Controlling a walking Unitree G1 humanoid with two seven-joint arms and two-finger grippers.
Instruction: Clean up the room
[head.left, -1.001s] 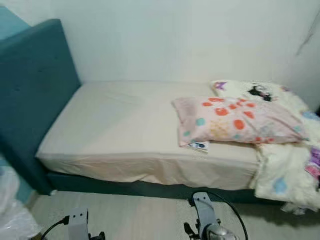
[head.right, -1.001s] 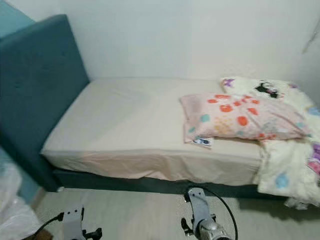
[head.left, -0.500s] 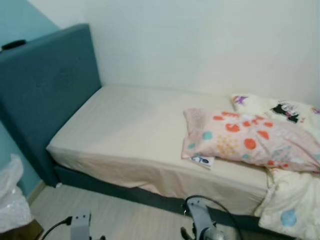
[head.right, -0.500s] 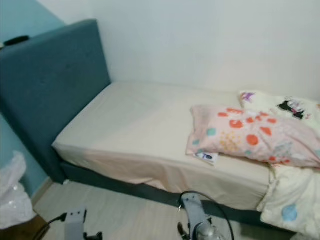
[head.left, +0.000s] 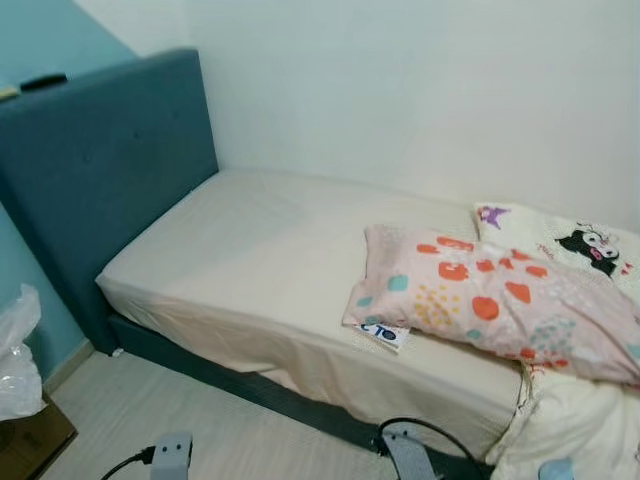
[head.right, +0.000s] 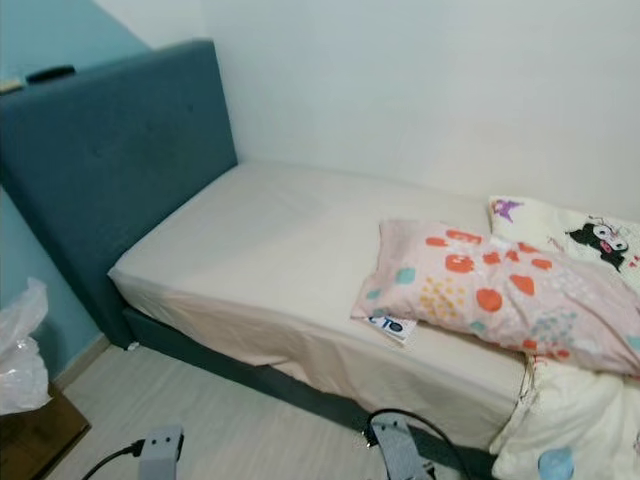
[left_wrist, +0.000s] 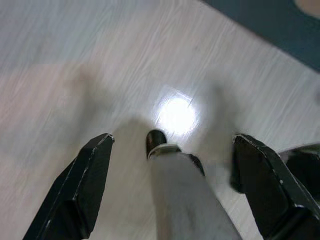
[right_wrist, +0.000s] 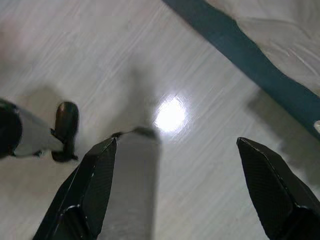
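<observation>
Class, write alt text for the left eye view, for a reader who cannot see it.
A bed with a cream sheet and a teal headboard stands against a white wall. A pink spotted pillow lies toward its foot, over a small printed card, beside a cartoon-print quilt. A white plastic bag sits on a cardboard box.

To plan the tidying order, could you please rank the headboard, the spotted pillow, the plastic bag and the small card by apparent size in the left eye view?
1. Teal headboard.
2. Spotted pillow.
3. Plastic bag, cut off by the picture's edge, so its rank is unsure.
4. Small card, partly under the pillow.
</observation>
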